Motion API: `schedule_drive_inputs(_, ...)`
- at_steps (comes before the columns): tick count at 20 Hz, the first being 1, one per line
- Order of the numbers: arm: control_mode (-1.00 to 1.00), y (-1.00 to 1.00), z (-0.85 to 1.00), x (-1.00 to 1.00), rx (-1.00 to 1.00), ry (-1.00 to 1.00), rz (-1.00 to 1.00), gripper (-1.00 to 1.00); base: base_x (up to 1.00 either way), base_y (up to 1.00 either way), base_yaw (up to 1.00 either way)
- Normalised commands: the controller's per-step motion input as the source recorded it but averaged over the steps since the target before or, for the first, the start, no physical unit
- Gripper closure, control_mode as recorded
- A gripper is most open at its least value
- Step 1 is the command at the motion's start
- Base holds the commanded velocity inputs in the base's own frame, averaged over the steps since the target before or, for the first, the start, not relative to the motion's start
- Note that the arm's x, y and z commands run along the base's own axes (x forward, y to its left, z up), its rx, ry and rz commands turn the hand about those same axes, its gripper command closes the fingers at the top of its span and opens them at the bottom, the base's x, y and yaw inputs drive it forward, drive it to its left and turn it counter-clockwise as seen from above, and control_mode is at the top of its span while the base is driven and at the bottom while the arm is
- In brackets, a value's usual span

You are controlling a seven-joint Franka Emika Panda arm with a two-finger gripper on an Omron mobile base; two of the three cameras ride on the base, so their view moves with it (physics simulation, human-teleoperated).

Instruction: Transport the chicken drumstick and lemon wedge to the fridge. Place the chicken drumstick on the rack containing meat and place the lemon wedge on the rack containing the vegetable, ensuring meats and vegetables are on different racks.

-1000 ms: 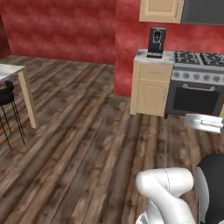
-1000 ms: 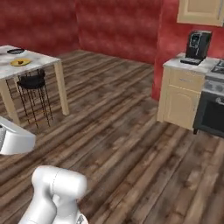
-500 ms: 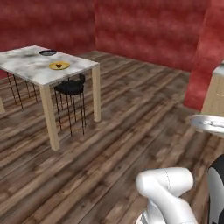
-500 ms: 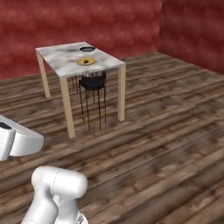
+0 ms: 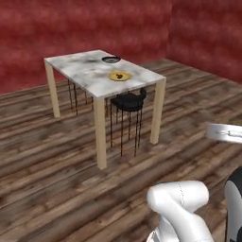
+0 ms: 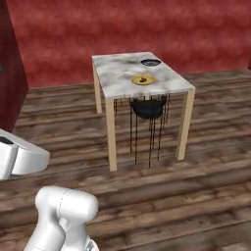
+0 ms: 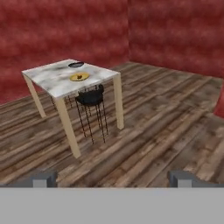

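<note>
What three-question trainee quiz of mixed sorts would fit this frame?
1. True or false: the yellow plate sits on the marble table.
2. Which stands under the table? A) black stool B) a bin C) a crate
3. Fill in: the gripper has its jaws ____ and holds nothing.

Key: 1 true; 2 A; 3 open. The dark bowl lies beyond the plate, nearer the red wall. What lies on the plate is too small to tell.
</note>
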Motion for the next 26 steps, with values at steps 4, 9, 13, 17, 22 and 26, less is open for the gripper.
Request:
schedule_drive_inputs(4,1.0,0.0,0.0,0.0,0.0,0.0,0.0,-1.0,1.0,-0.37,0.36)
schedule_drive_inputs(9,1.0,0.0,0.0,0.0,0.0,0.0,0.0,-1.0,1.0,-0.87,0.25)
schedule_drive_inputs(13,1.0,0.0,0.0,0.0,0.0,0.0,0.0,-1.0,1.0,-1.0,0.1)
schedule_drive_inputs(17,1.0,0.0,0.0,0.0,0.0,0.0,0.0,-1.0,1.0,-0.55,0.01)
schedule_drive_inputs(22,1.0,0.0,0.0,0.0,0.0,0.0,0.0,-1.0,1.0,-0.1,0.03)
schedule_drive_inputs(26,1.0,0.0,0.0,0.0,0.0,0.0,0.0,-1.0,1.0,-0.19,0.14)
